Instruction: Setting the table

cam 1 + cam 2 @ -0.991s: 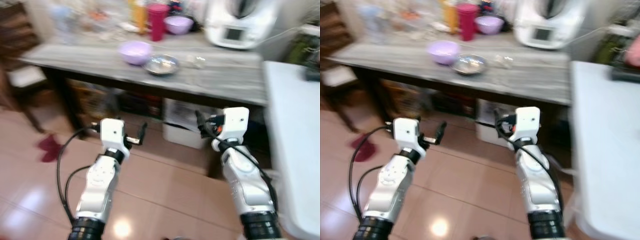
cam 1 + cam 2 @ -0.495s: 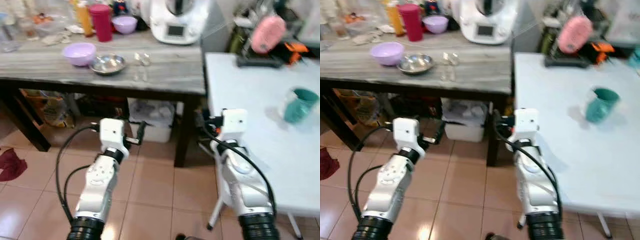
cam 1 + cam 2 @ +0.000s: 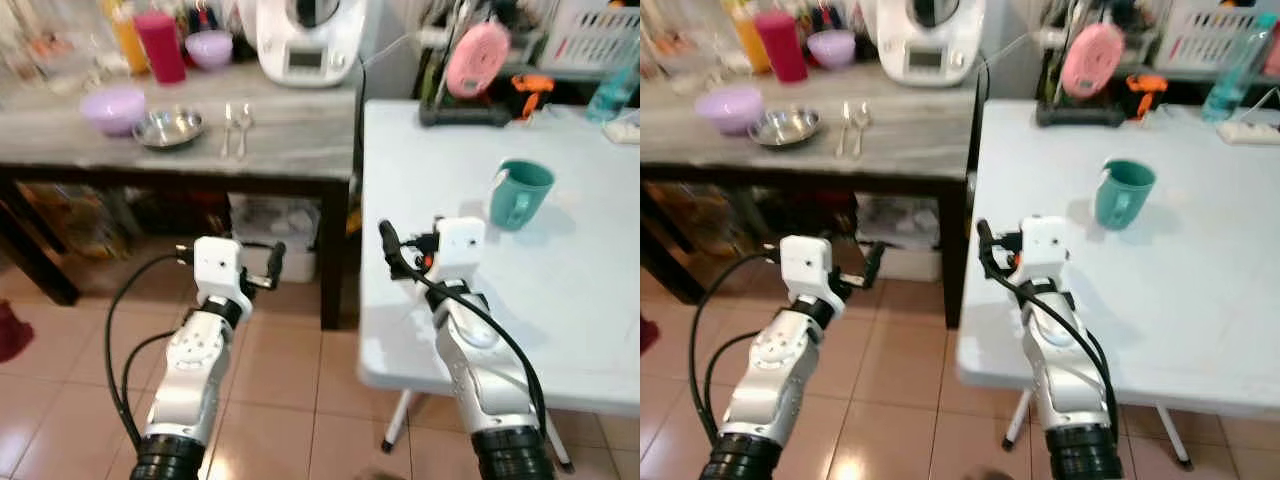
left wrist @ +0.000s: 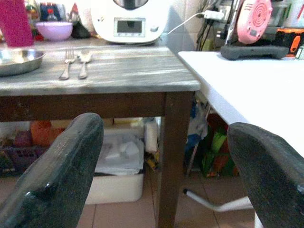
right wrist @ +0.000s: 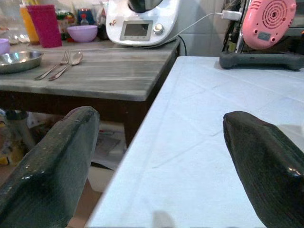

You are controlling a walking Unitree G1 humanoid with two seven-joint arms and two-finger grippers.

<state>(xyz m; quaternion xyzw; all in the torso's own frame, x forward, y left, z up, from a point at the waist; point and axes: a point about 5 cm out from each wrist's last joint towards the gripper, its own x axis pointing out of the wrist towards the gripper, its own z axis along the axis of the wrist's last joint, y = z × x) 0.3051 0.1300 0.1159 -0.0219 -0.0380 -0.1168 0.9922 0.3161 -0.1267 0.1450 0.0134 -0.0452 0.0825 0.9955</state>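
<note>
A teal mug (image 3: pixel 518 192) stands upright on the white desk (image 3: pixel 560 300), handle toward the robot, ahead and right of the right fingers (image 5: pixel 52 161). A fork (image 4: pixel 66 64) and spoon (image 4: pixel 83 61) lie side by side on the grey desk (image 4: pixel 123 71), beside a steel bowl (image 3: pixel 168 127), well ahead of the left fingers (image 4: pixel 57 171).

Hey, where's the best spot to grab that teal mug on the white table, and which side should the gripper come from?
Probably the mug body or rim on its right side, approached from the right or from above. It stands upright, mouth up, on the white table, and its handle points toward the robot, so that side is blocked. Both grippers hang open, empty, well short of it.
</note>
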